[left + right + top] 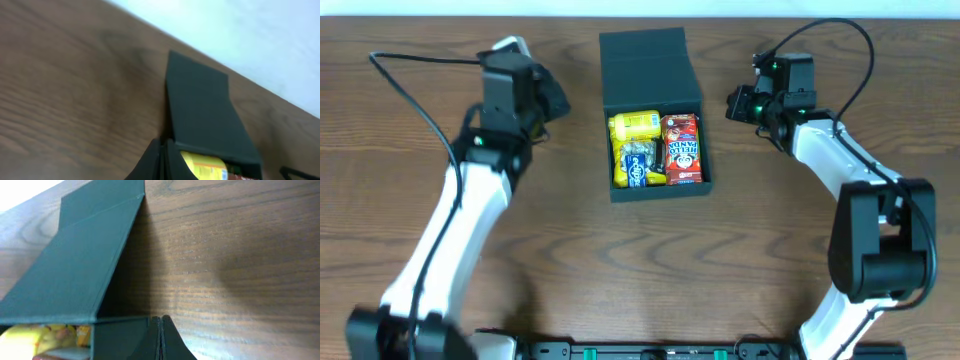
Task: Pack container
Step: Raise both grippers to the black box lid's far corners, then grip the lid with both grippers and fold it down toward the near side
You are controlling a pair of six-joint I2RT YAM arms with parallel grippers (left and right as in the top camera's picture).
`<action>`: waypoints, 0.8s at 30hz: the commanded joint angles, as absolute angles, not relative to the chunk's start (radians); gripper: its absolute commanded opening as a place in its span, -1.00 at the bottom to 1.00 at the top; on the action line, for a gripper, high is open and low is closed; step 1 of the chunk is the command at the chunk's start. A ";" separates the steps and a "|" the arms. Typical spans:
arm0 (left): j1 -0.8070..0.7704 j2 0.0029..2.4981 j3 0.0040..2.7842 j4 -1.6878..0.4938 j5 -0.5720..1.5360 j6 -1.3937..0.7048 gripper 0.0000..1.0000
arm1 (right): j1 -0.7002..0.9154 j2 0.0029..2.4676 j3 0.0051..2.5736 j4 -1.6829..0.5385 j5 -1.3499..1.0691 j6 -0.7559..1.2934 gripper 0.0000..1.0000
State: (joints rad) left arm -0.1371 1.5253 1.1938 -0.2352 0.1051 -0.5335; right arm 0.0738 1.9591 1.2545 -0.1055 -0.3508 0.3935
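The container (pixel 660 191), a dark square box, sits at the middle back of the table with its flap lid (pixel 645 65) raised open behind it. Inside lie a yellow pack (pixel 634 125), a red Hello Panda pack (pixel 682 148) and a blue and silver pack (pixel 638 162). My left gripper (pixel 555 100) is shut and empty, just left of the box. In the left wrist view its fingers (pixel 162 150) touch or nearly touch the lid (pixel 205 115). My right gripper (pixel 735 103) is shut and empty, just right of the box. Its fingers (pixel 159 325) sit beside the box's wall (pixel 120 337).
A black cable (pixel 420 60) loops over the table behind the left arm, and another (pixel 840 30) arcs above the right arm. The table's back edge (pixel 440 18) runs just behind the lid. The arms' base rail (pixel 640 350) lies along the front.
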 commanded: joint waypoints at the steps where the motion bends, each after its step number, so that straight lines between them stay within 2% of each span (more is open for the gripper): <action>1: -0.084 1.650 1.293 -0.231 0.294 -0.569 -0.89 | 0.046 2.035 1.320 -0.093 -0.433 0.460 -0.97; 14: -0.064 2.229 1.835 -0.416 0.454 -0.637 -0.89 | 0.043 2.370 1.728 -0.155 -0.565 0.556 -0.97; 24: -0.064 2.443 1.982 -0.462 0.618 -0.775 -0.89 | 0.060 2.522 1.905 -0.170 -0.663 0.635 -0.97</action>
